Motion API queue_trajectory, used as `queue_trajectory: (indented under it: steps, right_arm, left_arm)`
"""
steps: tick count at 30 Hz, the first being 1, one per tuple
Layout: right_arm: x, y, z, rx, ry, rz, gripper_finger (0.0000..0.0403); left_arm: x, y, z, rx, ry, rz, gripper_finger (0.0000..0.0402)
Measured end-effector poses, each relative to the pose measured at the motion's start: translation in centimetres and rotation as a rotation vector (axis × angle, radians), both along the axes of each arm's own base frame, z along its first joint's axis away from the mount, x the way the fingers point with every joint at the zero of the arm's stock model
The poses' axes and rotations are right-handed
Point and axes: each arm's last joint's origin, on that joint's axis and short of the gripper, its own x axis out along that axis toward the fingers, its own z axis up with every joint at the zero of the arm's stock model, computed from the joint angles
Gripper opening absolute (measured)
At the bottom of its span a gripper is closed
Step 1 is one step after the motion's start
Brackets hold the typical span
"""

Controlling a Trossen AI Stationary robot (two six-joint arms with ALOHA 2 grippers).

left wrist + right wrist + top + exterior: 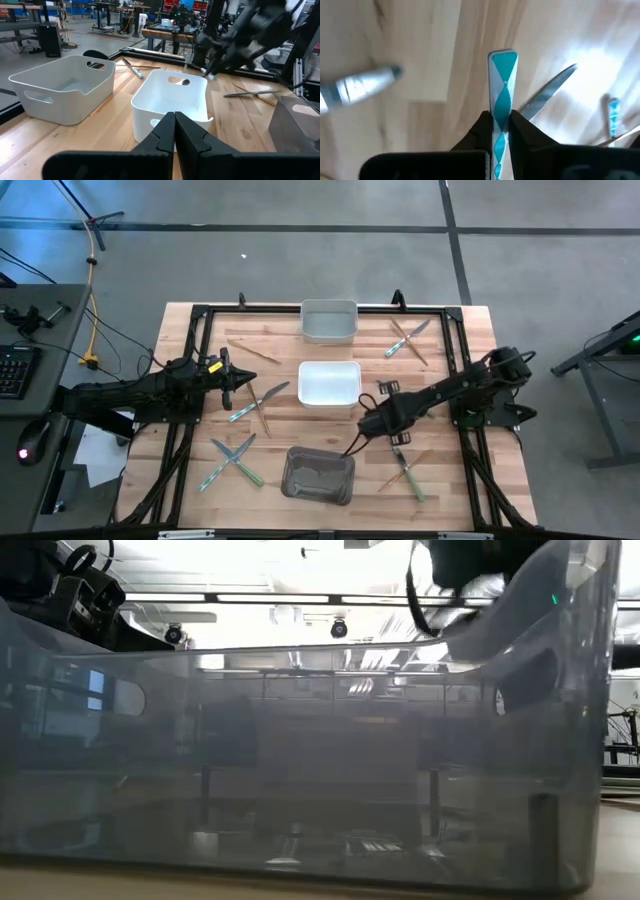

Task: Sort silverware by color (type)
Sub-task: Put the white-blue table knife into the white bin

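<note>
Your right gripper point(501, 127) pinches a light-blue handle point(503, 85) narrowly, its long axis running straight away from the wrist over the bench point(420, 55); only that wrist view shows this. From overhead you see it just right of the grey bin point(318, 476). Your left gripper point(240, 377) hangs closed left of the white bin point(329, 383).

Wooden table point(190, 330) carries three bins point(329, 321) and scattered silverware point(232, 461).

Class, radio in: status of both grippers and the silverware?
Right gripper shut on blue-handled piece. Left gripper shut, empty, facing white bin. Nothing blocking.
</note>
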Motion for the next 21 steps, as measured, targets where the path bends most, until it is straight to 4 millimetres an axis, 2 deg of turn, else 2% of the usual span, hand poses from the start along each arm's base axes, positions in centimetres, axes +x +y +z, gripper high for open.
queue_trajectory:
  steps: [13, 21]
  right_arm:
    - [3.2, 5.9, 9.9, 0.227, -0.494, -0.322, 0.0011]
    - [4.6, 8.7, 15.4, 0.441, -0.841, -0.408, 0.0012]
  left_arm:
    - [0.0, 0.0, 0.0, -0.002, 0.0, 0.0, 0.0]
    - [0.0, 0.0, 0.0, -0.001, 0.001, 0.0, 0.0]
